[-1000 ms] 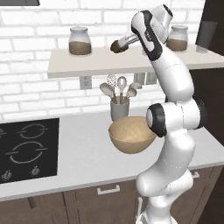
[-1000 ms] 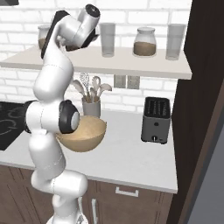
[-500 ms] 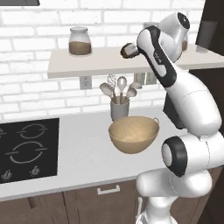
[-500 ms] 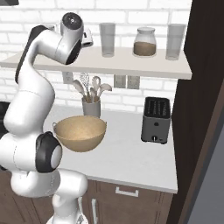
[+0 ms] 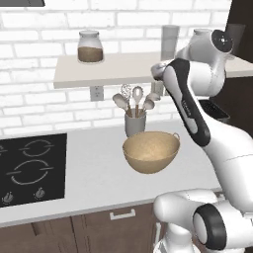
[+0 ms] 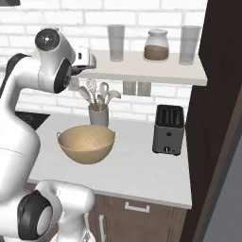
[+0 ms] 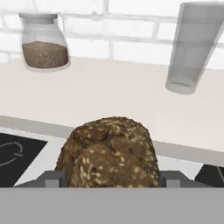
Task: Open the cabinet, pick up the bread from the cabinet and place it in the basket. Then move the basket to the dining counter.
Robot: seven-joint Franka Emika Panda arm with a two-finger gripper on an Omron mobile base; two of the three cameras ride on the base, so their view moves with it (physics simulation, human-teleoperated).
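In the hand view, the bread (image 7: 109, 151), a lumpy dark brown seeded roll, sits between my two fingertips (image 7: 52, 178). My gripper (image 7: 107, 177) is shut on it. The hand (image 5: 157, 70) hovers high in front of the wall shelf, above and slightly right of the basket (image 5: 150, 150). That round tan basket (image 6: 86, 143) rests on the white worktop with nothing in it. From the right base view the hand (image 6: 89, 59) is above the utensil cup. The dining counter is out of view. A tall dark brown cabinet side (image 6: 222, 118) stands at the right.
A grey utensil cup (image 5: 135, 121) stands just behind the basket. The shelf (image 5: 108, 69) carries a jar with brown contents (image 5: 90, 47) and a glass tumbler (image 7: 194, 46). There is a black toaster (image 6: 168, 130) right of the basket and a black cooktop (image 5: 29, 168) to its left.
The arm has swung its elbow to the right. The hand with the bread has moved back from the shelf and a little down. The basket has not moved.
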